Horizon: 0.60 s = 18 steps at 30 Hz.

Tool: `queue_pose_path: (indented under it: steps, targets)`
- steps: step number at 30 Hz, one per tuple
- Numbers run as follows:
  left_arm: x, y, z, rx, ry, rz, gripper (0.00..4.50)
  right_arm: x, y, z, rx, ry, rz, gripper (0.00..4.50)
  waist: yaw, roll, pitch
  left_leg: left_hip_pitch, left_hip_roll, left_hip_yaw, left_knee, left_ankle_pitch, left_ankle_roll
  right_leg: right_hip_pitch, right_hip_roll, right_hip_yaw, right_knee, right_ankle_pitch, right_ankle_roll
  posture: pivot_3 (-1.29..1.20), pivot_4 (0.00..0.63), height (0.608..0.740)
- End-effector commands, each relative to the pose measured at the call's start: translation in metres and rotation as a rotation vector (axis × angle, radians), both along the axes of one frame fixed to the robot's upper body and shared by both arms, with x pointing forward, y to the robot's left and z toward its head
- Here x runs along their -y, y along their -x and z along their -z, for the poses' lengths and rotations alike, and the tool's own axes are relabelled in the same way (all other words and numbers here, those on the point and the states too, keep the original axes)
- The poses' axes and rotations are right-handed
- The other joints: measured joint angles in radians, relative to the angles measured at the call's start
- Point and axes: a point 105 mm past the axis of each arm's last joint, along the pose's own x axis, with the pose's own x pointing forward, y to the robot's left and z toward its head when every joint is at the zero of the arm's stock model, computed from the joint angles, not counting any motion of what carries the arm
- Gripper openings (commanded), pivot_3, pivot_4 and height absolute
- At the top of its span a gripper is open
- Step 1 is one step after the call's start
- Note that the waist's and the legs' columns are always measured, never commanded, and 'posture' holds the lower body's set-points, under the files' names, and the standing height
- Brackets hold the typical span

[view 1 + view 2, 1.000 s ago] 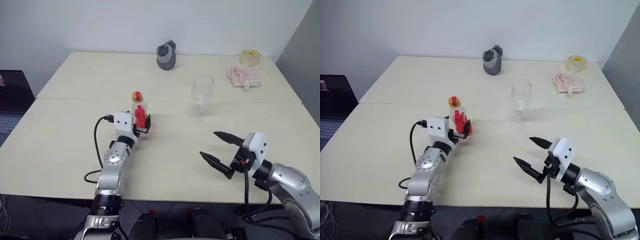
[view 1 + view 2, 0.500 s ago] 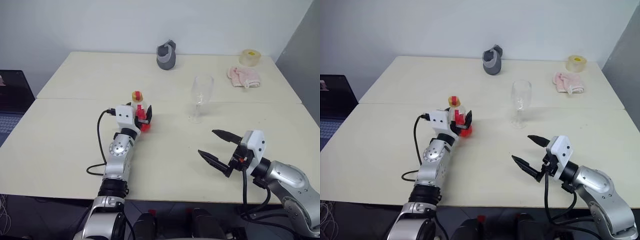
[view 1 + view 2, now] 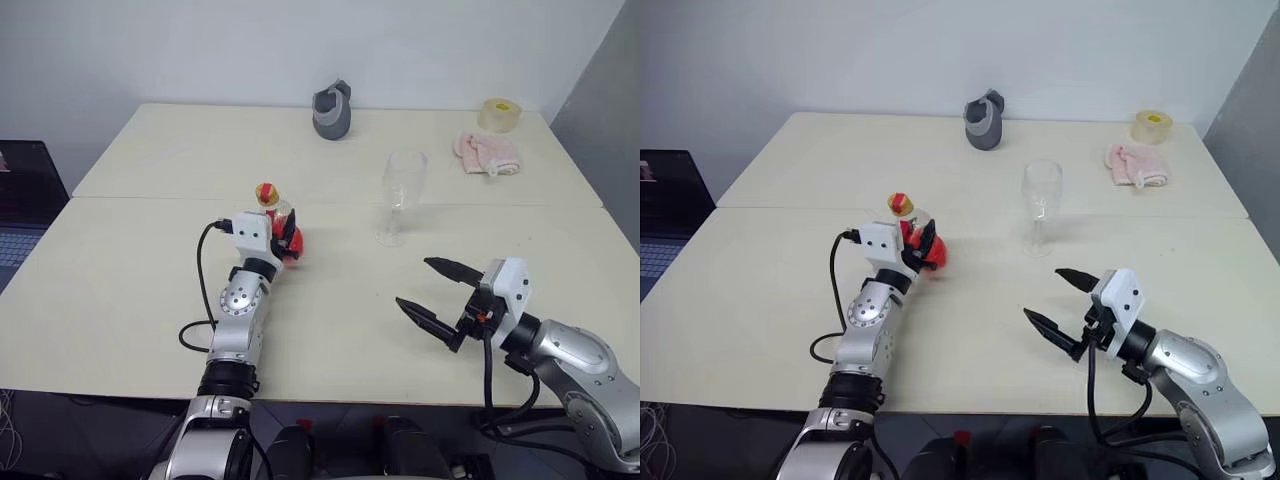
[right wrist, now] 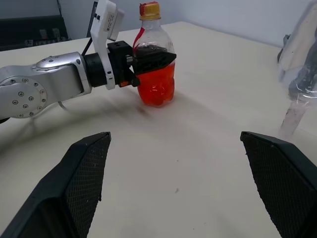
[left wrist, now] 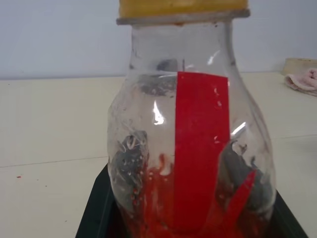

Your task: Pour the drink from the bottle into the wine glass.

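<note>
1. My left claw (image 4: 148, 58) is clamped on the bottle (image 4: 154, 64), left of the glass (image 3: 401, 195); right claw (image 3: 437, 298) gapes empty.
2. Cap (image 3: 267, 192) looks on: I'd expect no pour.
3. Bottle tilts; grip may slip.

The left arm stretches forward over the bench from its near edge, its end effector (image 3: 284, 236) closed on the bottle (image 3: 278, 228), black fingers (image 4: 153, 58) pressed against both sides of the body. The right arm lies bent near the bench's near right corner, its end effector (image 3: 432, 292) level and angled leftward, fingers spread wide and holding nothing.
</note>
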Motion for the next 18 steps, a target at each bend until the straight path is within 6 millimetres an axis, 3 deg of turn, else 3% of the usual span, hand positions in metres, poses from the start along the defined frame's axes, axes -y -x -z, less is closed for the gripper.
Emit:
queue_pose_path:
  steps: [1, 7, 13, 18]
  targets:
    - [0.006, 0.003, -0.02, 0.061, -0.012, 0.028, 1.47, -0.002, -0.005, -0.016, 0.035, -0.041, 0.016, 4.5, 0.0, 0.0, 0.0, 0.0, 0.0, 0.0, 0.0, 0.0, 0.0, 0.0, 0.0, 0.0, 0.0, 0.0, 0.0, 0.0, 0.15, 0.74]
    - [0.023, 0.005, -0.033, 0.063, -0.113, 0.191, 1.41, -0.009, -0.03, -0.045, 0.056, -0.069, 0.063, 4.5, -0.003, 0.0, 0.0, 0.0, 0.0, 0.0, 0.0, 0.0, 0.0, -0.001, 0.0, 0.0, 0.001, 0.0, 0.0, 0.0, 0.15, 0.74]
    - [0.037, 0.012, -0.052, 0.08, -0.237, 0.417, 1.41, -0.041, -0.052, -0.076, 0.09, -0.078, 0.009, 4.5, -0.005, 0.0, 0.0, -0.001, 0.0, -0.001, 0.0, 0.0, 0.0, -0.002, 0.0, -0.001, 0.0, 0.0, 0.0, 0.0, 0.15, 0.74]
    - [0.051, 0.018, -0.059, 0.099, -0.265, 0.545, 1.41, -0.059, -0.06, -0.089, 0.076, -0.131, -0.014, 4.5, -0.006, 0.0, 0.0, -0.002, 0.0, -0.003, 0.0, 0.0, 0.0, -0.002, 0.0, -0.001, 0.0, 0.0, 0.0, 0.0, 0.15, 0.74]
